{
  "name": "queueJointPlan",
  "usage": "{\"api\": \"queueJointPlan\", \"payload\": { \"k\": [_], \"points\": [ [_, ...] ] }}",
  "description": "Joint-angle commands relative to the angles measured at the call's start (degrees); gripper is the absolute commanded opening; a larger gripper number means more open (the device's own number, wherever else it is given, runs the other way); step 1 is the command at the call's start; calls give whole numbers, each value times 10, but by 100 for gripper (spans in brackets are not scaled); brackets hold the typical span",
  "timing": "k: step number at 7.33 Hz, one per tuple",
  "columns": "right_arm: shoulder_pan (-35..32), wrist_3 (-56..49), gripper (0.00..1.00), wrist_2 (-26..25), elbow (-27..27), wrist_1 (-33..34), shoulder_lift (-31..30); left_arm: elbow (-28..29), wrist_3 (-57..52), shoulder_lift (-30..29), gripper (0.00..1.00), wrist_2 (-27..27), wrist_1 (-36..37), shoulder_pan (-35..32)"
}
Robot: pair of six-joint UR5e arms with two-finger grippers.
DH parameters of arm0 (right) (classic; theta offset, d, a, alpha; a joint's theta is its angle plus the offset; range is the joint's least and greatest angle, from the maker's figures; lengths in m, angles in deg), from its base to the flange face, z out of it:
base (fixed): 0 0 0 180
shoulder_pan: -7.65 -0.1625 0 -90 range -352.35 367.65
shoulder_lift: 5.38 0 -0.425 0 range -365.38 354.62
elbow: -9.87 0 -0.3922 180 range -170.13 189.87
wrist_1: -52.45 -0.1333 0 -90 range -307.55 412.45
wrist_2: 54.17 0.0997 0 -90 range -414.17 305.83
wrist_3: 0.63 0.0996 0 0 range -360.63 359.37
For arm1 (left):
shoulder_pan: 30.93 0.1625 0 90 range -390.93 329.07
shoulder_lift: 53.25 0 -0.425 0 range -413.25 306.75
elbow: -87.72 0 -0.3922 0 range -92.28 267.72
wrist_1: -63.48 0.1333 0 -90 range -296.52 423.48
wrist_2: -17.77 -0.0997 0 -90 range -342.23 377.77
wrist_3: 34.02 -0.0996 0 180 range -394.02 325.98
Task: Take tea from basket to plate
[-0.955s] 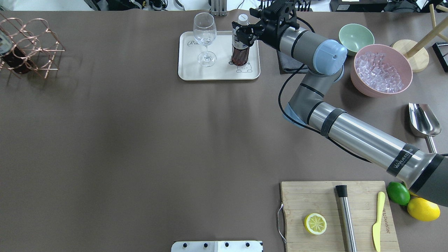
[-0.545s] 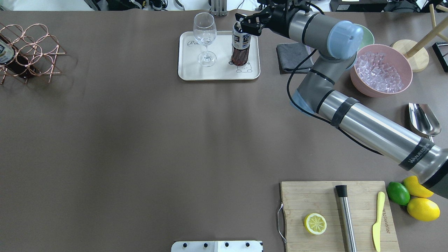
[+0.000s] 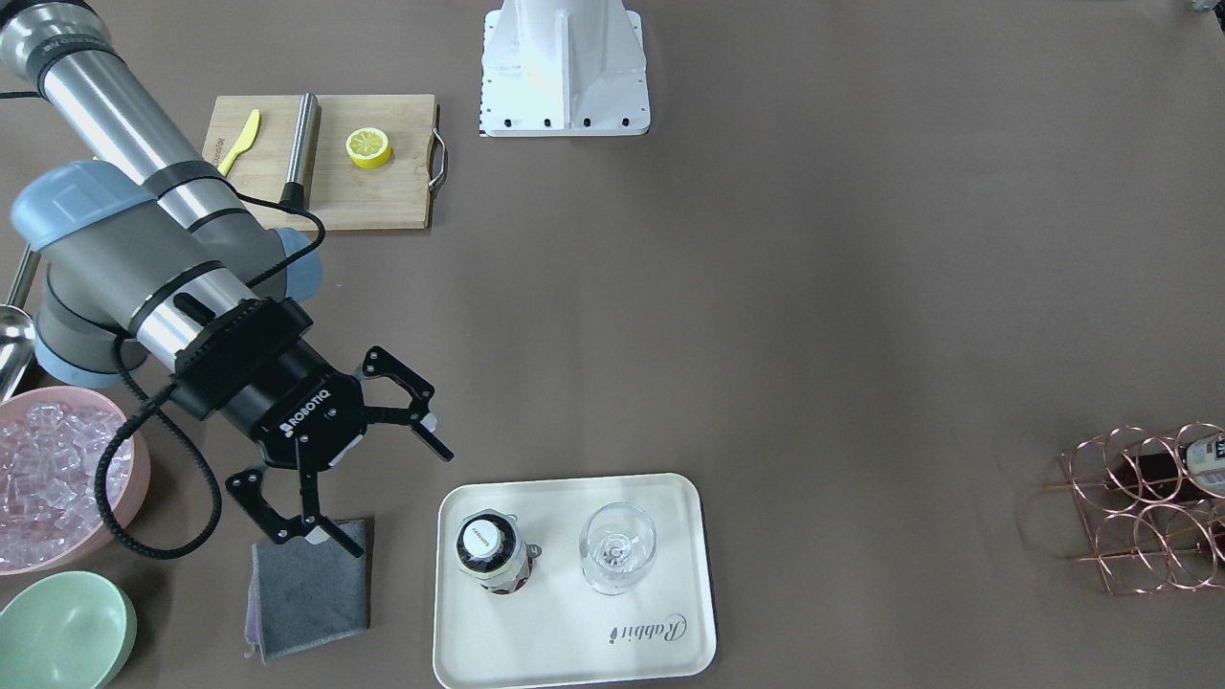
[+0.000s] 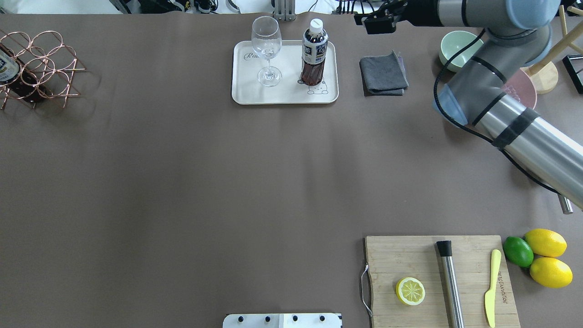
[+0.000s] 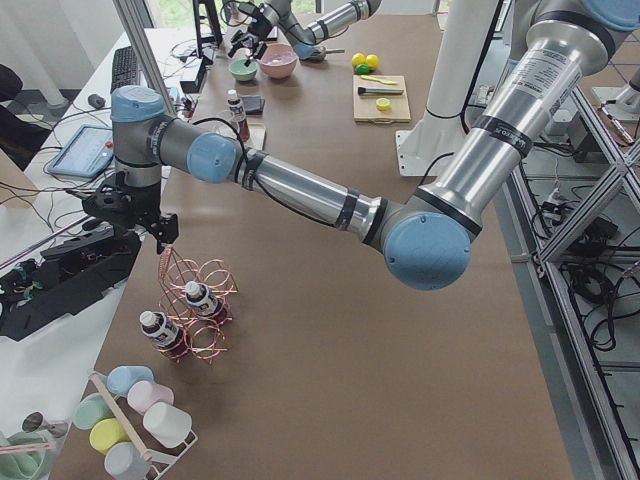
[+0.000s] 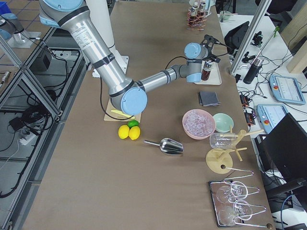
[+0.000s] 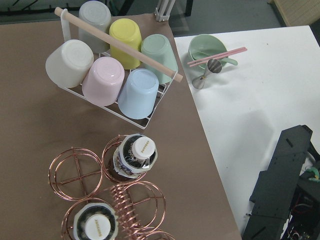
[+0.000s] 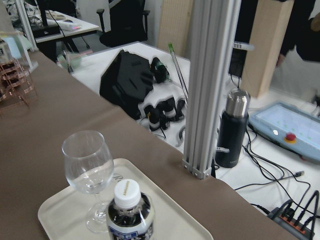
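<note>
The tea bottle (image 4: 314, 52) stands upright on the cream plate (image 4: 284, 94), next to a wine glass (image 4: 266, 45). It also shows in the front view (image 3: 490, 550) and the right wrist view (image 8: 130, 210). My right gripper (image 3: 397, 498) is open and empty, off the plate's edge (image 3: 574, 655), above a grey cloth (image 3: 306, 593). The copper wire basket (image 4: 43, 64) stands at the table's far left and holds two more bottles (image 7: 137, 152). My left gripper (image 5: 140, 215) hovers above the basket (image 5: 195, 300); it is open.
A pink bowl of ice (image 3: 57, 478) and a green bowl (image 3: 62, 632) lie behind my right arm. A cutting board (image 4: 437, 278) with lemon half, muddler and knife is at the near right. A rack of cups (image 7: 115, 65) stands beside the basket.
My right gripper let go of the tea bottle and drew back to the right, away from the plate. The bottle stays standing. The basket settled flat.
</note>
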Motion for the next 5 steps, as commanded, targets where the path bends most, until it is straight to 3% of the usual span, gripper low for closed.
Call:
{"api": "queueJointPlan", "payload": {
  "k": [1, 3, 4, 5],
  "points": [
    [-49, -3, 100, 101, 157, 217, -117, -154, -323, 182, 98, 104, -2, -12],
    [-106, -3, 100, 212, 242, 396, -179, -156, -524, 234, 98, 107, -4, -25],
    [-143, -7, 100, 249, 258, 447, -222, -154, -652, 273, 98, 116, -4, -58],
    [-168, -39, 100, 262, 276, 546, -255, -154, -754, 314, 98, 162, -4, -77]
  ]
}}
